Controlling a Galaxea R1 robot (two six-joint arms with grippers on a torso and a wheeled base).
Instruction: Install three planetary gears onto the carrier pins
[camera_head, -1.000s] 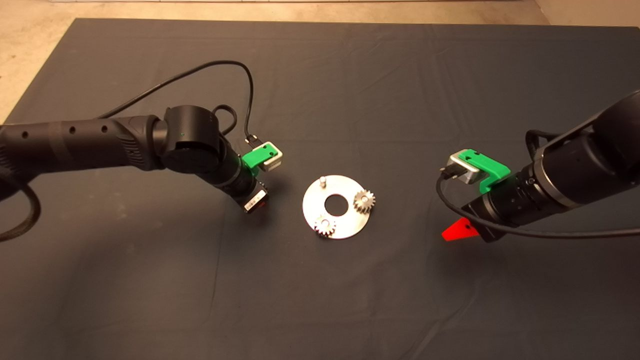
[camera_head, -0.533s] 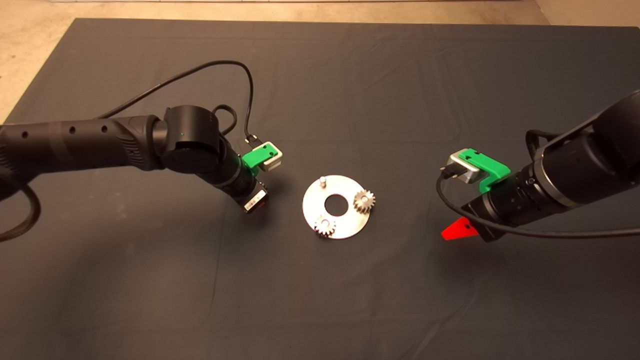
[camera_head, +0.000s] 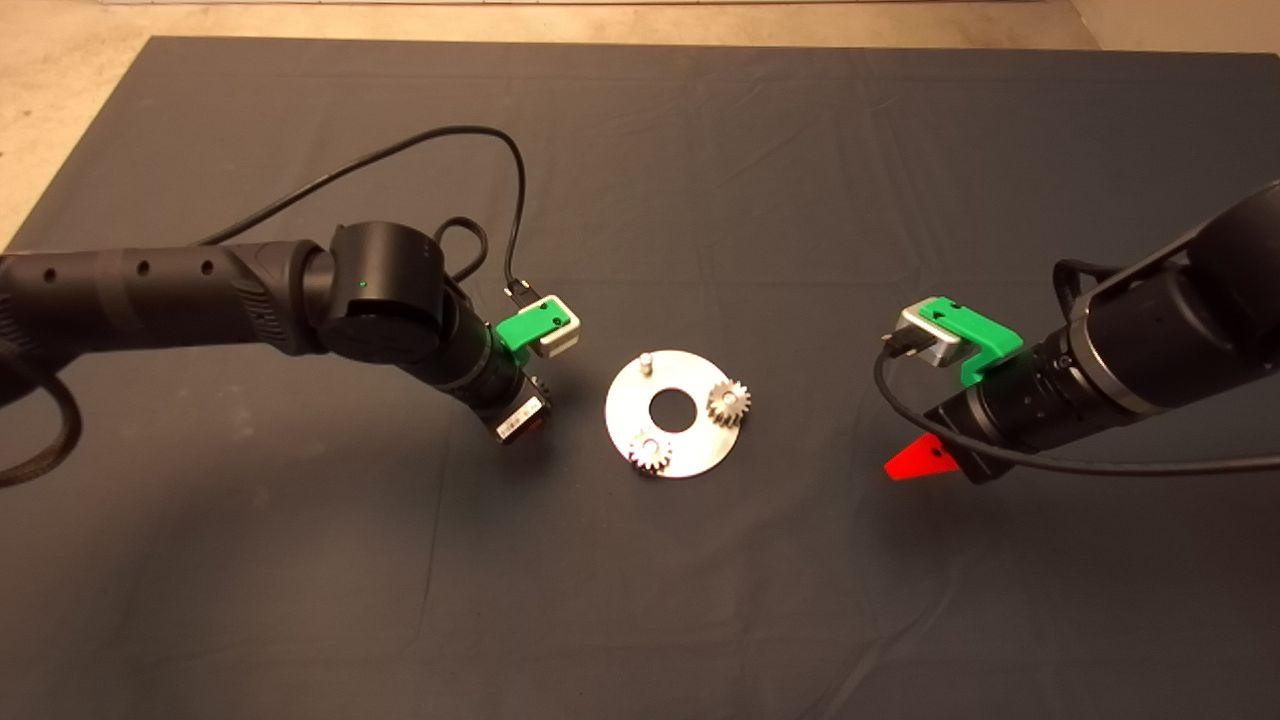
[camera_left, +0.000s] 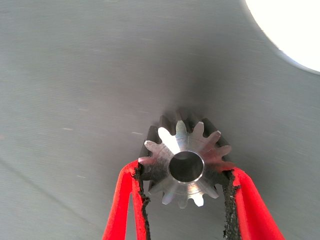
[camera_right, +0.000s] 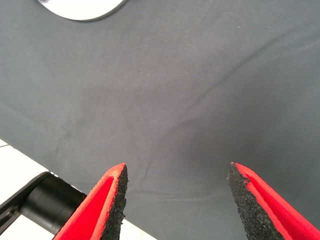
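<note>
Left end effector (camera_left: 185, 172) is clamping the third gear (camera_left: 186, 165) by its teeth, pads pressing on opposite sides, bore facing the wrist camera. Grip is sitting on tooth tips only, so the gear is likely sliding or tipping if it bumps anything. In the head view the left end effector (camera_head: 522, 418) is hanging just beside the disc (camera_head: 700, 455), on its left side, gear hidden under the wrist there. Two planetary gears are already sitting on pins: one at the near rim (camera_head: 650, 452), one at the right rim (camera_head: 729, 401). Bare pin (camera_head: 646, 360) is standing at the far-left rim, waiting. Main risks: bore missing the pin and the gear landing tilted or jamming; teeth clashing with the seated gears; a push shifting the loose disc on the mat (camera_head: 300, 600). Right end effector (camera_head: 915, 462) is idling well apart on the right, fingers (camera_right: 112, 200) partly open, holding nothing.
</note>
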